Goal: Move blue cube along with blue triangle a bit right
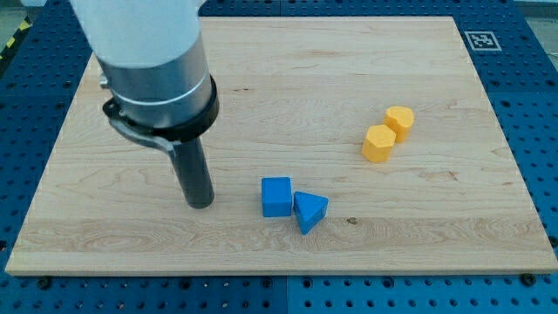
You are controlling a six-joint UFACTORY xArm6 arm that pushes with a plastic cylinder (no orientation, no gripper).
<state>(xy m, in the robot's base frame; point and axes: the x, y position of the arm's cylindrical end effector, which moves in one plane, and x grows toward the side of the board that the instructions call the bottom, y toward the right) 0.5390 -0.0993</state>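
A blue cube (276,196) sits on the wooden board (288,78) near the view's bottom centre. A blue triangle (309,211) lies against the cube's right side, slightly lower. My tip (200,204) rests on the board to the left of the cube, at about the same height in the view, with a gap of roughly one and a half cube widths between them. The arm's grey and white body rises from the tip toward the view's top left.
Two yellow blocks stand touching at the view's right: a hexagonal one (378,144) and a rounder one (400,119) above and right of it. A printed marker (480,39) sits at the board's top right corner. Blue perforated table surrounds the board.
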